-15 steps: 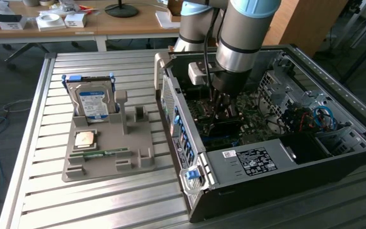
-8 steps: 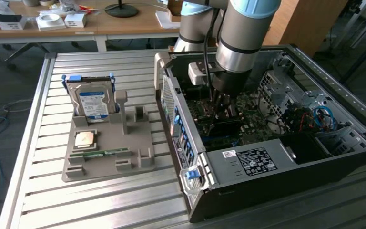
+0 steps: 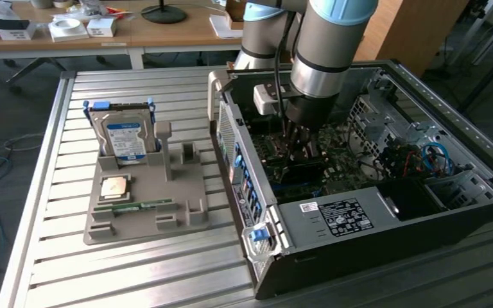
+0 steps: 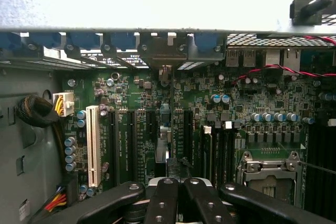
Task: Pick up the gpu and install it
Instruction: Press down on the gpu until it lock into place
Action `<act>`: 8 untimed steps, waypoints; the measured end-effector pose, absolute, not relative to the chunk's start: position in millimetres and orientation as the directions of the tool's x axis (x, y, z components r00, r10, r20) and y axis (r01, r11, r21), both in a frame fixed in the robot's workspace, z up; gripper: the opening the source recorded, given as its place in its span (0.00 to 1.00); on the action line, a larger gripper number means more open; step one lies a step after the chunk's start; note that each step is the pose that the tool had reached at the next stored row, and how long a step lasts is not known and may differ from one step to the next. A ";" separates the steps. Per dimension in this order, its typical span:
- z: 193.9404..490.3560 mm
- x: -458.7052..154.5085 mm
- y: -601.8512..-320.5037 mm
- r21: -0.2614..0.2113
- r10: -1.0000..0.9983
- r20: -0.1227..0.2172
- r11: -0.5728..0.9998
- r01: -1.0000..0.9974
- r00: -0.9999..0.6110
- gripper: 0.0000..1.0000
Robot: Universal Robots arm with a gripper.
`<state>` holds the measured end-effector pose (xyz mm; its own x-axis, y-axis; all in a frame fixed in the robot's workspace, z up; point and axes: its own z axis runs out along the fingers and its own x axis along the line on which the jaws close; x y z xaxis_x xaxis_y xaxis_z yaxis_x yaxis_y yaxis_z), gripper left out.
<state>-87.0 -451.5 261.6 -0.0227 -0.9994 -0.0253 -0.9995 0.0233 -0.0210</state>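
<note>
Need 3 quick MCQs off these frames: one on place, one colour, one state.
1. The hard drive is: A) upright in the grey holder; B) inside the case; C) flat on the table.
2. The long slot beside the capacitors is: A) blue; B) white; C) red.
3. The computer case side is: A) closed; B) open; C) taped over.
Answers: 1 A, it stands in the holder's slot; 2 B, white against the green motherboard; 3 B, the arm reaches inside it.

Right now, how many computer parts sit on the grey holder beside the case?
3: the hard drive upright at its far end, the processor chip flat mid-holder, the memory stick lying in front of it.
</note>
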 end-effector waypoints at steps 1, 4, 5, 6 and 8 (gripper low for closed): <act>261.3 -87.0 -451.5 -0.021 -0.999 -0.025 0.023 -1.000 -0.023 0.11; 261.1 -87.0 -451.6 -0.021 -0.999 -0.025 0.023 -1.000 -0.023 0.11; 261.0 -87.0 -451.5 -0.021 -0.999 -0.026 0.023 -1.000 -0.023 0.11; 261.0 -87.0 -451.5 -0.021 -0.999 -0.026 0.023 -1.000 -0.023 0.11; 260.3 -86.9 -451.5 -0.021 -0.999 -0.025 0.023 -1.000 -0.023 0.11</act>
<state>-86.9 -451.5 260.3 -0.0227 -0.9994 -0.0250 -0.9995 0.0232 -0.0209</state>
